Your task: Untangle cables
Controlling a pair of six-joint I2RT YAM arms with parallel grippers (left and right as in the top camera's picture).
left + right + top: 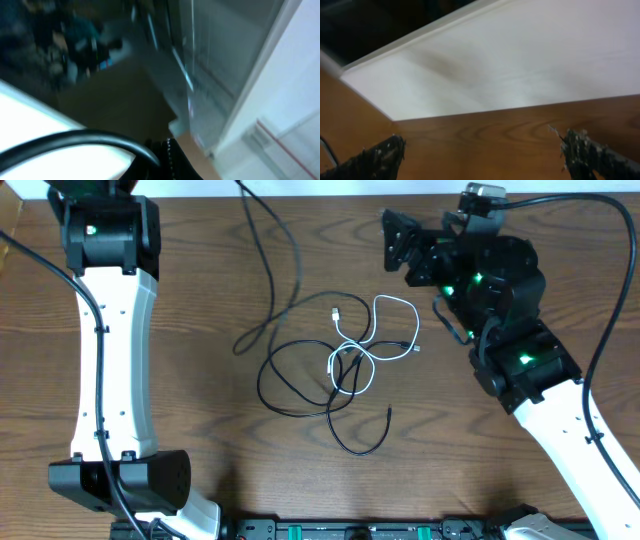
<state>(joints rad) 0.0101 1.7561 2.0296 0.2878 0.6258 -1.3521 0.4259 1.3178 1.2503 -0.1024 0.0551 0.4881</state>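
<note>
Scuffed dark fingertips are seen closest in the right wrist view, one at each lower corner and both cut off by the bottom edge; the right gripper is thus shown spread wide, with only bare brown table between its jaws and a pale wall panel beyond. In the left wrist view almost everything is smeared by blur: a thick black cable held by the left gripper is made out curving across the bottom, a dark shape beside it cannot be identified, and the fingers themselves cannot be picked out. The left gripper is taken to be pressed together, with the black cable between its jaws. From overhead, the left arm is seen stretched along the left side of the table, its far end lost at the top edge. The cables lie in the middle of the table, a black one running up to the left gripper. The white cable is looped over itself and crossed with the black cables at a knot of overlaps, where individual strands cannot be told apart. Two black strands are cut off by the top edge, while one black plug end lies free nearer the bottom.
</note>
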